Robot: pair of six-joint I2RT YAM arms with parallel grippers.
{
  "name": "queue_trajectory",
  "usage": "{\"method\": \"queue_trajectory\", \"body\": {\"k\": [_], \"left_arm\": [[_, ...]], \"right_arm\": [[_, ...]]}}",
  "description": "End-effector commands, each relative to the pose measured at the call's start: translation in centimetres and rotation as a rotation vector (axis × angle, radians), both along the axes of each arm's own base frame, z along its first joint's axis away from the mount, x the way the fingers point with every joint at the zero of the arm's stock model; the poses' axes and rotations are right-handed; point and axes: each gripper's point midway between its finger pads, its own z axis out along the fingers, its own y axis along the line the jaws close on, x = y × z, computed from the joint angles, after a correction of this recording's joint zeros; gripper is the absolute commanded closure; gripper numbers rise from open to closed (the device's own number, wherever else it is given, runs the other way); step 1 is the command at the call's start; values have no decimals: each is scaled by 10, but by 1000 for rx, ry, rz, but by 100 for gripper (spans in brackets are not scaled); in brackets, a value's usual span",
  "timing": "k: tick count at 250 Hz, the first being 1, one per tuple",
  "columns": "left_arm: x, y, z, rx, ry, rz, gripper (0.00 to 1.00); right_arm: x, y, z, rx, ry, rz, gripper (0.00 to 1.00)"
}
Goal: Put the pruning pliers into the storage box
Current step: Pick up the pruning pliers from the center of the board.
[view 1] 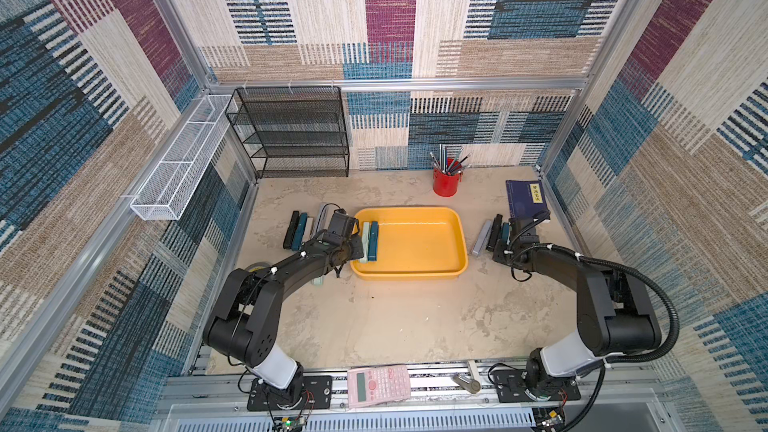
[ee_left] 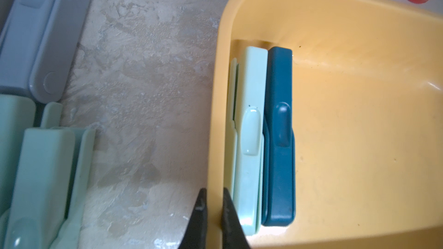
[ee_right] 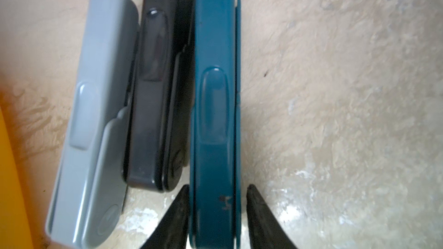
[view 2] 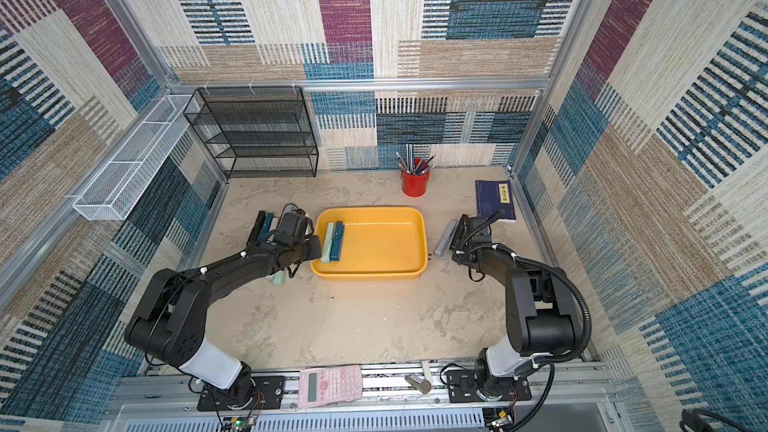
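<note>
The yellow-orange storage box sits mid-table. Inside, against its left wall, lie a mint pruning pliers and a teal one. My left gripper is shut on the box's left rim, one finger inside and one outside. Right of the box lie grey, black and teal pliers side by side. My right gripper straddles the teal one's near end. One finger touches it and a small gap shows at the other.
More pliers lie left of the box: black, teal, grey, and a mint one under the left arm. A red pen cup, dark blue book, black mesh rack and white basket line the back and sides. A pink calculator lies on the front rail.
</note>
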Motion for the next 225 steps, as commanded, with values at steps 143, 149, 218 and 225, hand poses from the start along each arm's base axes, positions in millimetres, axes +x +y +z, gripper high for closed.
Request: {"method": "queue_trajectory", "body": {"k": [143, 149, 218, 225], "left_arm": [[1, 3, -1, 25, 1, -9, 100], [1, 3, -1, 25, 2, -9, 100], [4, -1, 1, -3, -6, -3, 100], [4, -1, 0, -5, -4, -1, 100]], "right_arm": [[16, -9, 39, -19, -105, 0, 74], [17, -8, 45, -20, -115, 6, 73], [35, 57, 123, 0, -306, 198, 72], [36, 71, 127, 12, -314, 225, 72]]}}
